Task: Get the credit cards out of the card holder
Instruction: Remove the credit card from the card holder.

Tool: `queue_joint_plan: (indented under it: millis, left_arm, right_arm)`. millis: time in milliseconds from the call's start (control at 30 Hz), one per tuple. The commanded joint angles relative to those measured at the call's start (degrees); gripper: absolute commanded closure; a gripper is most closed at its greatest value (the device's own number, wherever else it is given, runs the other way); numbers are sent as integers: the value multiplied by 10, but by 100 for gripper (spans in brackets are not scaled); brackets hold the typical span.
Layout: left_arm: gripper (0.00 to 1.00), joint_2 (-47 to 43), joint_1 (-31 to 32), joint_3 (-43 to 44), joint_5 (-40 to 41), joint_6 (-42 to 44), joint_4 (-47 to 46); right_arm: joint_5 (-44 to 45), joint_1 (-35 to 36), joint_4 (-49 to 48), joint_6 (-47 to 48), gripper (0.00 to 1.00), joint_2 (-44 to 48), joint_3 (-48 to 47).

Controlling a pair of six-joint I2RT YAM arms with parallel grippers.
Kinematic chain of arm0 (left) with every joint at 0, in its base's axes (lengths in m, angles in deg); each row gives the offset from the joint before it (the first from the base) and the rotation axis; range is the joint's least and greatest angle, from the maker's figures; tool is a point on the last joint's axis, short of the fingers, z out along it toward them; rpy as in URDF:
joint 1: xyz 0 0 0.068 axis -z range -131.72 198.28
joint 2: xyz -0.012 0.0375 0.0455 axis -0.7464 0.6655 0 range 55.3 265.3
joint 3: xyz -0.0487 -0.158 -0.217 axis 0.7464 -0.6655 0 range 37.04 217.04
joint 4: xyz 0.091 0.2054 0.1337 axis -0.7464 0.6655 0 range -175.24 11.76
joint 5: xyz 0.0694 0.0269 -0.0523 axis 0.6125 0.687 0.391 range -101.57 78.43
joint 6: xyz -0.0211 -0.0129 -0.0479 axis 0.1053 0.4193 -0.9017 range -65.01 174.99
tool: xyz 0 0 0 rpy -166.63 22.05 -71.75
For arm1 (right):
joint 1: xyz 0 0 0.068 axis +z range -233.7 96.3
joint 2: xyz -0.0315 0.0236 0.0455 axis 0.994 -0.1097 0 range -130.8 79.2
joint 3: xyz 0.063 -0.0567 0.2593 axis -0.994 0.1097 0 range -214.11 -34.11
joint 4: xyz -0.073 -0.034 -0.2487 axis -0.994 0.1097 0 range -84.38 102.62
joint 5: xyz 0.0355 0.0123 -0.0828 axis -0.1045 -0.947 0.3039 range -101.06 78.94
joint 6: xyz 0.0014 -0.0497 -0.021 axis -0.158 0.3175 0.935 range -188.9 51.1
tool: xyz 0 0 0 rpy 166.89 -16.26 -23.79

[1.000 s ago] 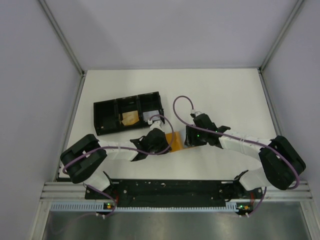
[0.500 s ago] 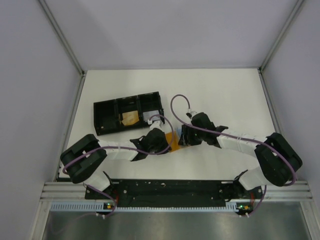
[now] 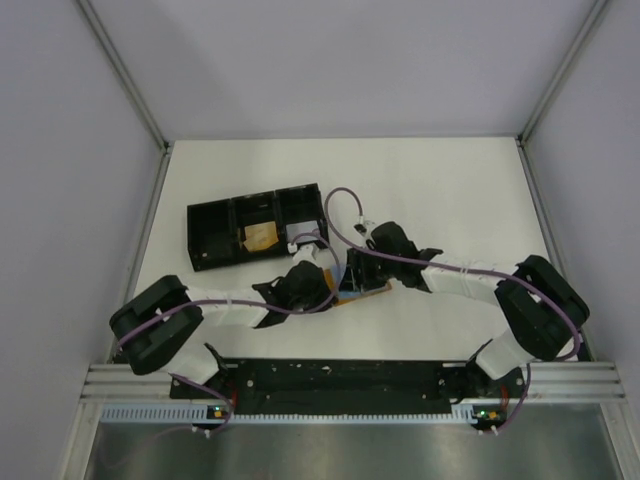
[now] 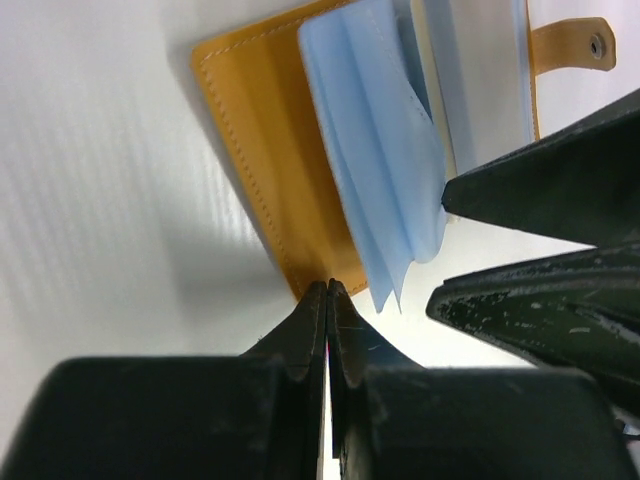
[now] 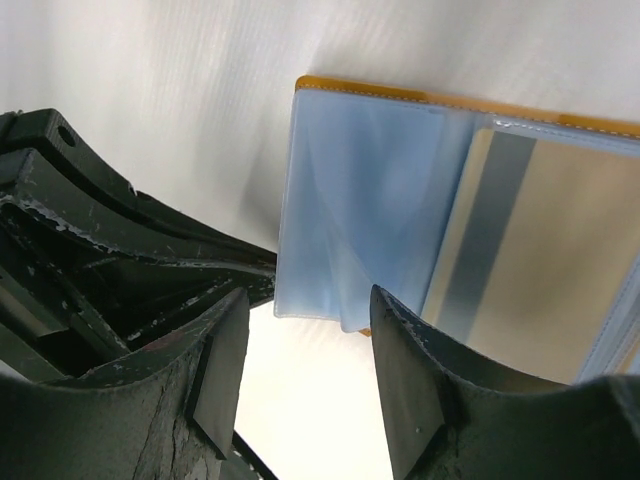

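The card holder (image 4: 262, 150) lies open on the white table, orange-tan, with a strap tab (image 4: 575, 45) at its far edge. Pale blue plastic sleeves (image 5: 365, 210) fan up from it, and whitish credit cards (image 5: 545, 250) sit in the sleeves beside them. My left gripper (image 4: 328, 288) is shut, its tips at the holder's near corner with nothing between them. My right gripper (image 5: 305, 350) stands open just short of the loose sleeve edge, holding nothing. From above, both grippers crowd over the holder (image 3: 370, 291), left gripper (image 3: 322, 284) and right gripper (image 3: 352, 272).
A black three-compartment tray (image 3: 210, 240) lies behind the left arm; a tan piece (image 3: 262, 237) is in its middle compartment and something pale (image 3: 300, 236) in its right one. Pale walls enclose the table on three sides.
My right gripper has moved left, over the holder and close to my left gripper, still equally open. The left arm shifted slightly.
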Motion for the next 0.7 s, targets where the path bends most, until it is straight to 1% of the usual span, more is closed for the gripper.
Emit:
queue_joint_plan:
  millis: [0,133,333,433,500,667]
  left_arm:
    - [100,-68,-1,-41,34,-17,-10]
    - [100,-142,3,-85,64,-40,-12]
    - [100,-257,6,-145,109,-63,-9]
    - [100,-284,7,-149,109,-60,-9]
    - [100,-296,7,-145,105,-53,-12]
    - [100,-295,7,-119,87,-29,-25]
  right_arm:
    - [-17,18,-20,10,48,-11,-39]
    - [-25,27,-9,17,48,-16,-59]
    - [-34,52,12,21,48,-46,-94]
    - [-30,55,18,22,48,-46,-102]
    - [-19,56,40,34,49,-36,-111]
    - [15,56,97,65,48,26,-129]
